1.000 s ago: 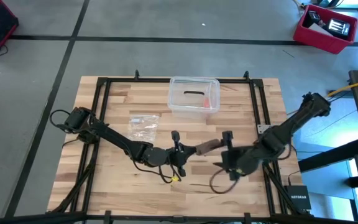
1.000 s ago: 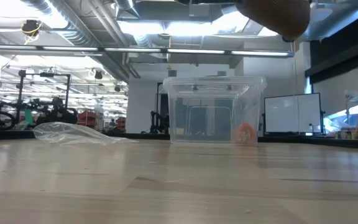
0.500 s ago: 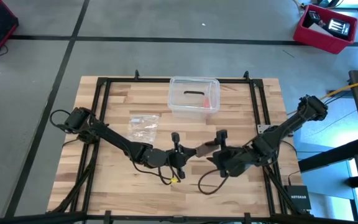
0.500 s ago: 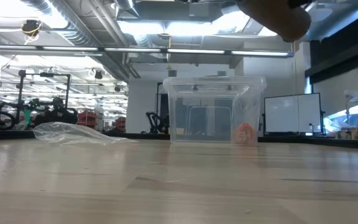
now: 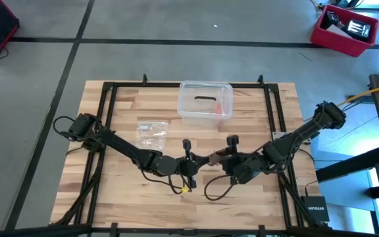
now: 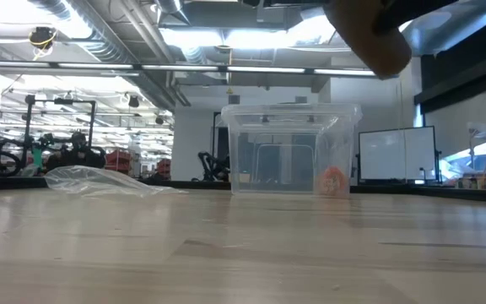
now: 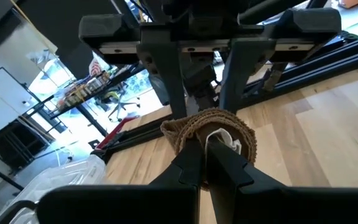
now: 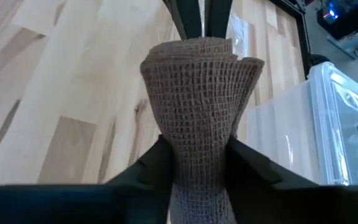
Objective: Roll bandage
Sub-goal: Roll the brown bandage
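The bandage (image 5: 214,158) is a small brown roll of mesh fabric, held in the air between my two grippers over the table's middle near part. In the low view it shows high above the wood (image 6: 371,35). My left gripper (image 5: 191,160) is shut at the roll's left end (image 7: 210,127). My right gripper (image 5: 229,156) comes from the opposite side, its two fingers closed on the roll's flanks (image 8: 197,81). My left gripper (image 7: 205,155) has its shut fingertips in the roll's left end (image 7: 219,138), where the brown wraps curl around them and a white bit shows. It comes level from the table's left, along the roll. The wraps hide what the fingers pinch. My right gripper (image 8: 197,168) pinches the roll's right part between its two fingers (image 8: 157,163), one on each flank, and the mesh narrows there. The fingers come slanting down from the table's right and lie along the roll. The roll is lifted clear of the table, roughly level.
A clear plastic box (image 5: 205,102) stands at the table's far middle (image 6: 289,152). A small clear plastic bag (image 5: 152,133) lies left of it. A black frame (image 5: 107,131) runs round the table, and a cable loop (image 5: 212,191) hangs below the right wrist.
My right gripper has moved toward the table's left, along the roll toward my left gripper. In the low view the roll has tipped a little, its right end now lower.
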Tool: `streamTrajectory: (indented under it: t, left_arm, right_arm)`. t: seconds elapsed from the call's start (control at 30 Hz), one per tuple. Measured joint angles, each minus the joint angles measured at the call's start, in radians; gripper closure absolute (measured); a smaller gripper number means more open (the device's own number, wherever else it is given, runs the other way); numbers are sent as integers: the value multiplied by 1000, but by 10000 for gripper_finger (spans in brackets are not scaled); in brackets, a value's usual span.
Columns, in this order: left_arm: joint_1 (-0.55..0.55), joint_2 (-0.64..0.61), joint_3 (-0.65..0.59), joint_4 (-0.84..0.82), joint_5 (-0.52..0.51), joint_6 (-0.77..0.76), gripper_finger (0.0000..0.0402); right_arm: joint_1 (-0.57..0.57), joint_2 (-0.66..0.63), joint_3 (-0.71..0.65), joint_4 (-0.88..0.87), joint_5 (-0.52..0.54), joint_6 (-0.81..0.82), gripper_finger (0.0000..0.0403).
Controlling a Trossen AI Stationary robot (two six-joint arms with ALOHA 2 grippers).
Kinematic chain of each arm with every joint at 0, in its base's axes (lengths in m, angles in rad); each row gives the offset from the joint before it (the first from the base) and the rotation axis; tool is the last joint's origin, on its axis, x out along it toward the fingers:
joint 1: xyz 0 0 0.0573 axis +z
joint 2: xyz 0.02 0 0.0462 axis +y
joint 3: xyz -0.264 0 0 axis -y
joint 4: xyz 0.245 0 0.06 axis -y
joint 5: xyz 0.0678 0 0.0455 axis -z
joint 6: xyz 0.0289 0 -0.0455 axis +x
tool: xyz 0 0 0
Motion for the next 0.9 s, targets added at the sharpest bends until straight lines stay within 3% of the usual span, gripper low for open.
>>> streamTrajectory:
  t: [0.37,0.53,0.7,0.8,0.9]
  left_arm:
    - [0,0,0,-34,4,-30,392]
    - [-7,-25,2,-113,-24,-80,338]
    - [-34,-91,3,-394,-63,-159,270]
    - [-41,-128,3,-620,-139,-323,251]
    - [-24,-136,1,-839,-146,-518,247]
  right_arm:
    - [-10,1,0,-3,-51,4,341]
    - [-11,1,-3,-32,-99,54,342]
    - [-11,2,-9,-114,-111,150,342]
    - [-11,0,-57,-115,-126,226,341]
    - [-18,0,-142,-75,-146,295,340]
